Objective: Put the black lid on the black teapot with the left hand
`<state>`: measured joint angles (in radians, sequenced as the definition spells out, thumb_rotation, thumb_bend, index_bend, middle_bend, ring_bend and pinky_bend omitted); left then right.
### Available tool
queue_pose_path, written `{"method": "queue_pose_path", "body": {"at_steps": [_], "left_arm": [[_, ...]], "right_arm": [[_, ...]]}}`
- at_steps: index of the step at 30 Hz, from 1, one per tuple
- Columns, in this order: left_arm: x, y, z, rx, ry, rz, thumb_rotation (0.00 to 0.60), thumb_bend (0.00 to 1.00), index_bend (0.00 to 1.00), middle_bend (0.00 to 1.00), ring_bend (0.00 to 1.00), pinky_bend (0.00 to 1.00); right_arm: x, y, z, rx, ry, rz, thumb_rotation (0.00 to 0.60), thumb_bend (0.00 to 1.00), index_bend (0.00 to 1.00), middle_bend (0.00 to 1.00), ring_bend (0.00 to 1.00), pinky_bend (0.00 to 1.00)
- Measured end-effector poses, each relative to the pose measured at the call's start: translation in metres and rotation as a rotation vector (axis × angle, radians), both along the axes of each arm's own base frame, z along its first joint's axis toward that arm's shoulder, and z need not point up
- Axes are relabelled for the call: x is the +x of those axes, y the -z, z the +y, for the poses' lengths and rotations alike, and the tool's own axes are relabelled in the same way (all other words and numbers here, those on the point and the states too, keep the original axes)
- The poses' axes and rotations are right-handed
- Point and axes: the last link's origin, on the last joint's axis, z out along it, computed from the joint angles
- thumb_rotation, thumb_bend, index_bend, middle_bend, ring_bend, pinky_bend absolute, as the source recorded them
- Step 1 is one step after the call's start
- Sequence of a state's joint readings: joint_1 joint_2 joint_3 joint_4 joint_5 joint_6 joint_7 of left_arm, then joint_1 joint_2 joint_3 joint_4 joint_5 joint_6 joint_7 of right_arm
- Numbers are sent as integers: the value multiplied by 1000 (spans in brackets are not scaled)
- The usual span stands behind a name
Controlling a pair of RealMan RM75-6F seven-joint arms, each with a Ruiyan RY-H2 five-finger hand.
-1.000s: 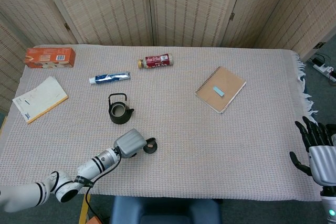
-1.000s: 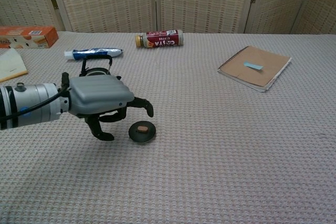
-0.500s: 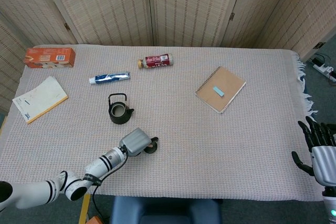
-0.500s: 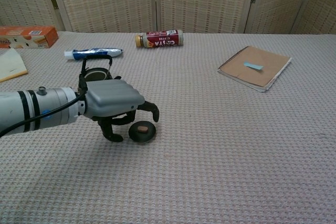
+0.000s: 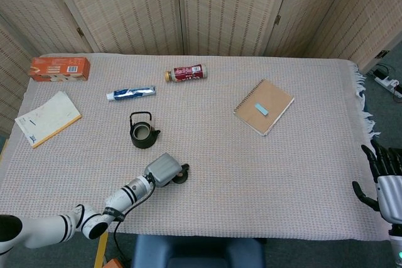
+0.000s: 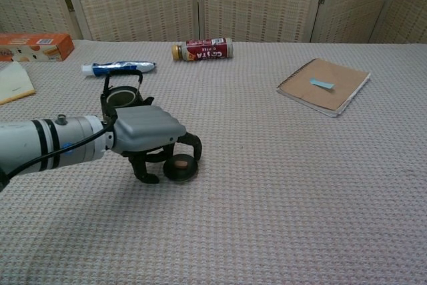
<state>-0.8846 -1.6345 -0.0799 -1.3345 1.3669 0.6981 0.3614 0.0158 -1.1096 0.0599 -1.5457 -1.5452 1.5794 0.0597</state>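
Note:
The black teapot (image 5: 142, 133) (image 6: 122, 96) stands upright with no lid, left of the table's middle. Its black lid (image 5: 181, 176) (image 6: 179, 168), with a tan knob, lies flat on the cloth in front of the teapot, a little to the right. My left hand (image 5: 163, 169) (image 6: 148, 131) is low over the lid's left side. Its fingers curl down around the lid, with the thumb on the near-left; I cannot tell if they touch it. My right hand (image 5: 384, 177) hangs off the table's right edge with fingers spread, holding nothing.
Behind the teapot lie a toothpaste tube (image 5: 130, 93) (image 6: 119, 67) and a red can (image 5: 186, 73) (image 6: 202, 49). A brown notebook (image 5: 264, 106) (image 6: 325, 85) lies at right. An orange box (image 5: 59, 68) and a white booklet (image 5: 48, 117) sit at far left.
My left hand has moved right and down onto the lid, its fingers now curling around it. The lid has stayed in place. My right hand has barely moved.

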Motion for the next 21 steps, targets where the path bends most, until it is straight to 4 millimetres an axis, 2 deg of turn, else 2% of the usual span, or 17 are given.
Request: {"method": "queue_pose_path", "body": {"at_steps": [6, 12, 21], "left_arm": [[1, 0, 0, 13, -2, -31, 600, 258, 337, 879, 878, 842], [0, -2, 3, 27, -2, -47, 600, 268, 347, 879, 878, 842], [-4, -18, 11, 57, -35, -63, 600, 268, 350, 879, 878, 842]], "right_arm": [[1, -1, 2, -7, -4, -1, 600, 370, 0, 0, 59, 0], [-2, 0, 3, -8, 6, -7, 600, 371, 0, 0, 58, 0], [-3, -1, 3, -15, 3, -10, 600, 370, 0, 0, 57, 0]]}}
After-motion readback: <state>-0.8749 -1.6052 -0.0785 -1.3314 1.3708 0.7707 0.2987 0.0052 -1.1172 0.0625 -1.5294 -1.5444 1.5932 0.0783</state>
